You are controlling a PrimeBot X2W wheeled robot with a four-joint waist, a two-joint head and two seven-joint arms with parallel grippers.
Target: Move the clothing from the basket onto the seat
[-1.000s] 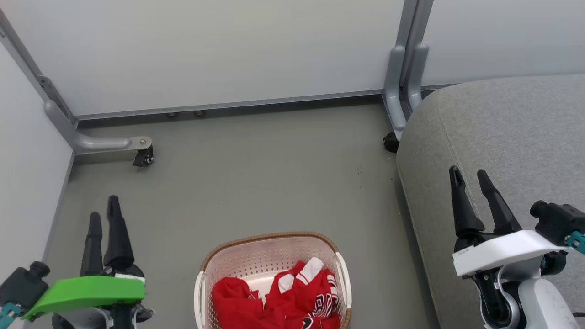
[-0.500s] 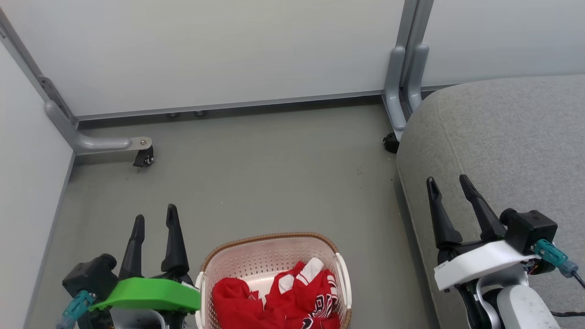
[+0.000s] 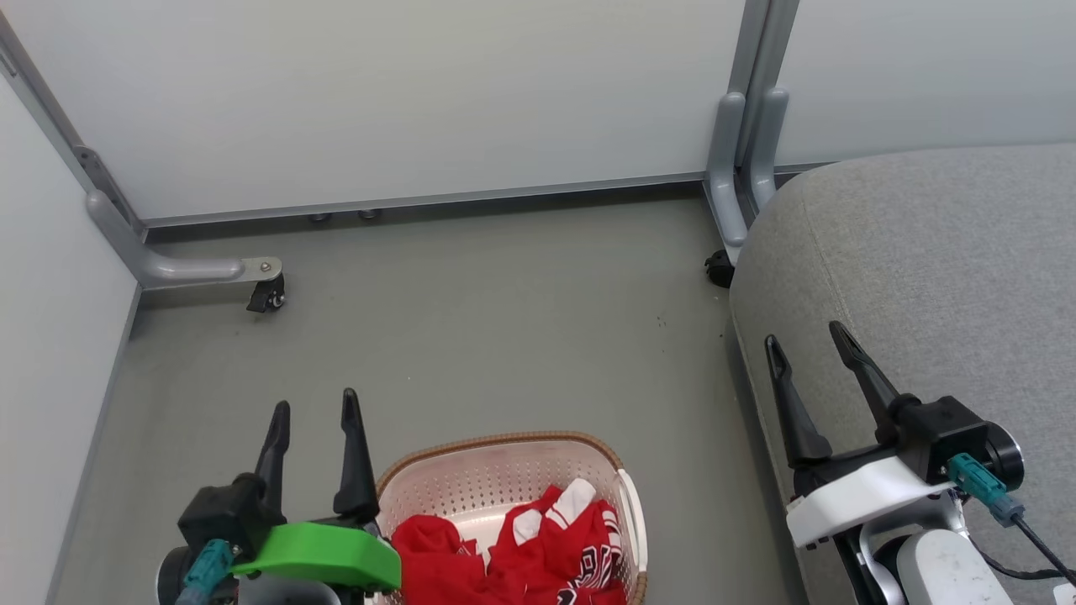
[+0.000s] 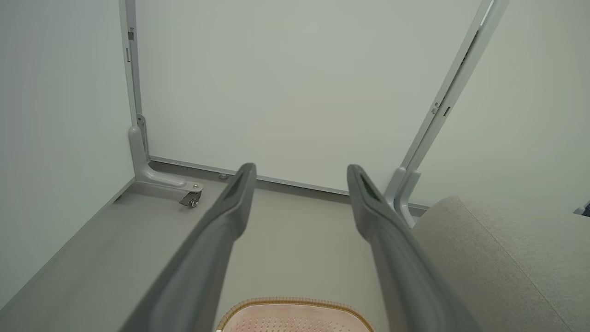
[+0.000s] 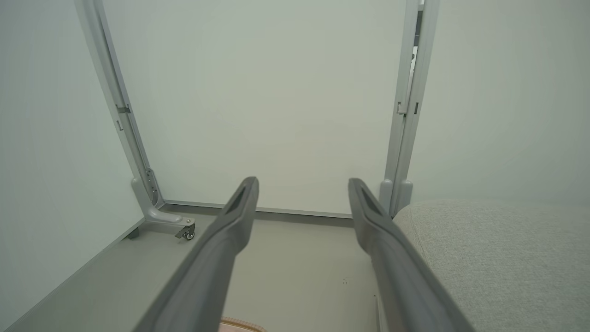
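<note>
Nearest, on the floor (image 3: 471, 353) in the basket (image 3: 504, 439): the clothing (image 3: 521, 567), heaped red, a plain piece (image 3: 433, 559) to the left and a jersey (image 3: 580, 559) with white trim to the right; nothing yet on the seat (image 3: 925, 269). At the basket's left rim, the left gripper (image 3: 315, 399), jaws wide apart and empty; over the seat's left edge, the right gripper (image 3: 802, 333), jaws likewise apart and empty. Judged as the reach-in: tip the left gripper down and inward over the heap; aim for a raised fold, not the perforated wall; pinch deep enough to lift one garment whole; keep clear of the white handle (image 3: 632, 521). Black-and-white lettering on the jersey, too creased to read. Farther off, a caster (image 3: 265, 298) and pale wall panels (image 3: 420, 101).
</note>
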